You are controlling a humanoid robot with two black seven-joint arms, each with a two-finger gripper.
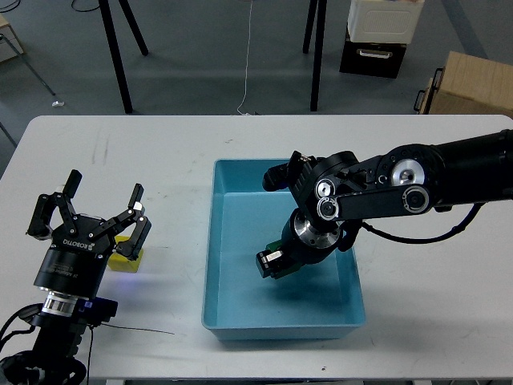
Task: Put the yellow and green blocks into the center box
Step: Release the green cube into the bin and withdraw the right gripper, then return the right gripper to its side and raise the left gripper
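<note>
The blue center box (232, 172) sits in the middle of the white table. My right gripper (273, 261) reaches down inside the box and is shut on the green block (276, 244), holding it low over the box floor. The yellow block (127, 256) lies on the table at the left. My left gripper (103, 207) is open, its fingers (135, 196) spread over the table beside the yellow block, which its right finger partly hides.
The table's front edge (280, 373) is close to the box. A cardboard box (469, 84) and a black and white case (381, 36) stand on the floor beyond the table. Black stand legs (120, 48) rise behind the far edge.
</note>
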